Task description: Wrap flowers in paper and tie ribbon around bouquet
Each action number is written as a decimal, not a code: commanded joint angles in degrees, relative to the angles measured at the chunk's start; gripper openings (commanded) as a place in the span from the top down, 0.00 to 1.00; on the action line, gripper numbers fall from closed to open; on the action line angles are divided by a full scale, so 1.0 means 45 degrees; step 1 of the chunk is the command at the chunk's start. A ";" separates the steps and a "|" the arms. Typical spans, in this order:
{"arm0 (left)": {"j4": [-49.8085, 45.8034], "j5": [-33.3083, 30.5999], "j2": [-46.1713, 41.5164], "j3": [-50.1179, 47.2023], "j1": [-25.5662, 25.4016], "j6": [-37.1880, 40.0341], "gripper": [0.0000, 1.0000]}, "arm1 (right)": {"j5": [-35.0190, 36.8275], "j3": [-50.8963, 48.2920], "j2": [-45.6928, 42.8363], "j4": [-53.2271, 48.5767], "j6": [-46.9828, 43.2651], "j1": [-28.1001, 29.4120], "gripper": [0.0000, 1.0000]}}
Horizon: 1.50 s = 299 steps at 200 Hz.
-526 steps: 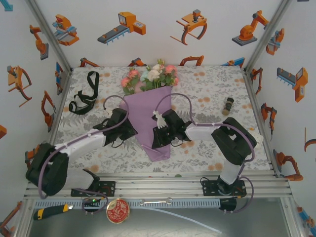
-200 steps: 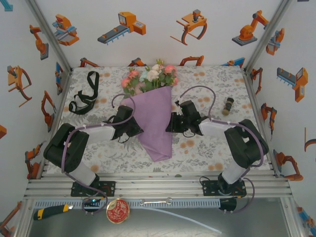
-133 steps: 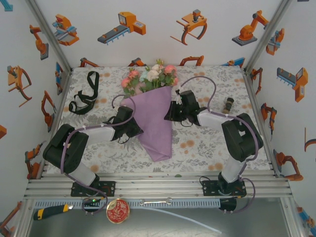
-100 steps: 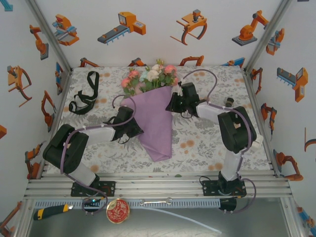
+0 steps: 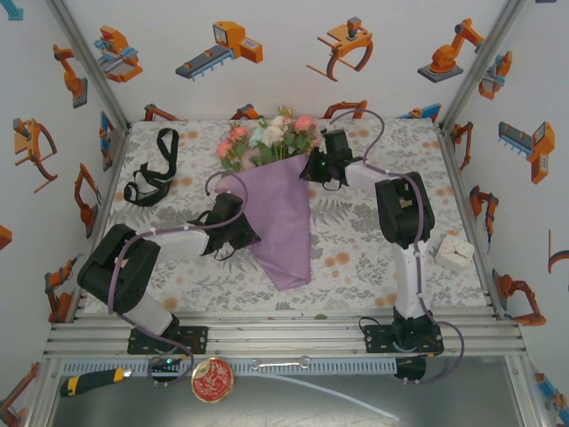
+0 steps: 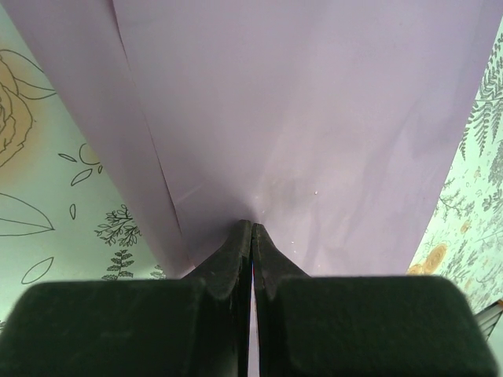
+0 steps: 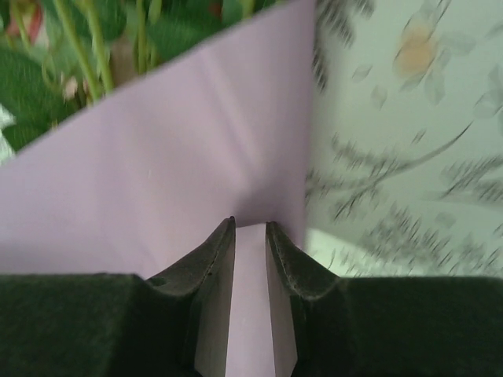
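The bouquet lies mid-table: pink, white and pale blue flowers (image 5: 267,136) stick out of a lilac paper (image 5: 280,218) cone whose tip points toward me. My left gripper (image 5: 244,233) is shut on the paper's left fold; in the left wrist view its jaws (image 6: 252,224) pinch the paper (image 6: 314,118). My right gripper (image 5: 308,169) sits at the cone's upper right corner beside the flower heads. In the right wrist view its jaws (image 7: 250,224) stand narrowly apart astride the paper (image 7: 157,173) edge, with green stems (image 7: 94,47) beyond. The black ribbon (image 5: 151,175) lies loose at far left.
A floral tablecloth (image 5: 356,240) covers the table. A small white box (image 5: 453,252) rests near the right edge. The right arm (image 5: 396,209) stretches far up the right half. Walls close in at the back and both sides.
My right gripper slid away from me along the paper's right edge to its top corner by the flowers. The left gripper moved down a little and closed on the paper.
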 commanded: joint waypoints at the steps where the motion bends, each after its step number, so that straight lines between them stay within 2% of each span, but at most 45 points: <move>1: -0.0868 -0.0245 -0.0411 -0.0169 -0.0107 0.0473 0.91 | 0.0150 0.1361 0.0988 -0.0929 -0.0091 -0.0142 0.74; 52: -0.1220 -0.0468 -0.0916 -0.0284 -0.0114 0.0652 0.88 | -0.0039 0.4013 0.2445 -0.2399 -0.0506 -0.0167 0.73; 79: -0.1986 -0.0682 -0.1428 0.0144 0.0075 0.1090 0.82 | 0.0010 0.5280 0.2438 -0.2783 -0.0760 -0.0168 0.73; 103: -0.2922 -0.0747 -0.2171 0.1168 0.0739 0.1730 0.77 | -0.0419 0.6187 0.1793 -0.4358 -0.1369 -0.0131 0.73; 118: -0.3467 -0.0975 -0.2479 0.1941 0.1204 0.2179 0.75 | -0.0421 0.5024 0.0423 -0.4413 -0.1918 0.0061 0.73; 146: -0.3658 -0.0377 -0.2321 0.3100 0.2465 0.2590 0.74 | -0.0596 0.1083 -0.2781 -0.3235 -0.2124 0.0625 0.74; 167: -0.3394 0.0144 -0.1645 0.3736 0.3429 0.2601 0.73 | -0.0388 -0.1736 -0.4752 -0.2416 -0.2601 0.1574 0.75; 183: -0.2982 0.0982 -0.0659 0.4350 0.3935 0.2694 0.74 | -0.0030 -0.3040 -0.5694 -0.2324 -0.2990 0.2466 0.75; 206: -0.2213 0.2278 0.0806 0.5186 0.4285 0.2631 0.75 | -0.0125 -0.4177 -0.5902 -0.2415 -0.2973 0.3700 0.76; 240: -0.1528 0.2398 0.2245 0.5504 0.4338 0.2487 0.78 | -0.0528 -0.5592 -0.5465 -0.1971 -0.3033 0.5607 0.75; 266: -0.1291 0.2322 0.2678 0.5207 0.4356 0.2362 0.81 | -0.1400 -0.6674 -0.5155 -0.0859 -0.2081 0.5951 0.76; 299: -0.1590 0.2126 0.1408 0.4814 0.4365 0.2440 0.78 | -0.0412 -0.6507 -0.6934 -0.2029 -0.2781 0.5807 0.73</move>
